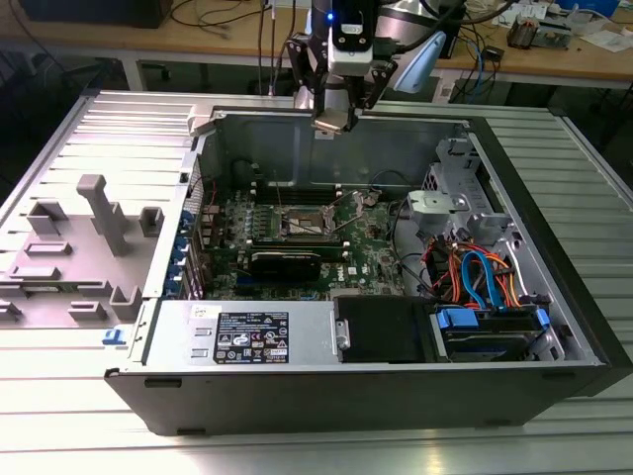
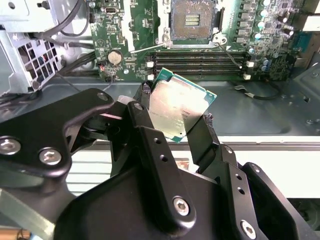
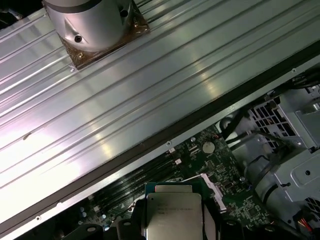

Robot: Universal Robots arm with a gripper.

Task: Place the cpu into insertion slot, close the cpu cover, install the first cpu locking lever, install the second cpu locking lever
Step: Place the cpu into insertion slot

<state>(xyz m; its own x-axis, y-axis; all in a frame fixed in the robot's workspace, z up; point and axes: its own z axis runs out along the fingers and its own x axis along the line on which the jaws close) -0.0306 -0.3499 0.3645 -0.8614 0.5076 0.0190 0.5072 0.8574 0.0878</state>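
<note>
I am pinching the cpu (image 2: 180,102) by two opposite edges in my gripper (image 2: 176,117), holding it tilted and high up near the far wall of the open computer case (image 1: 287,148), well apart from the board. The insertion slot (image 2: 192,20) is sitting bare below, its contacts showing, so I am judging none of the four steps finished: the chip is hanging in the air, nothing is covering the slot, and two thin silver levers (image 2: 148,48) are lying swung out at its corners. Going across the exterior view from its left: a grey plastic fixture (image 1: 94,213) is resting on the ribbed metal desk (image 1: 316,450), then the case is holding the green motherboard (image 1: 223,223) with long black memory slots (image 2: 200,59) just beside the slot, and toward its right a drive cage (image 1: 450,208) and a tangle of orange and blue cables (image 1: 475,272) are crowding in. The case wall and those memory slots are what I am judging to be in the way
</note>
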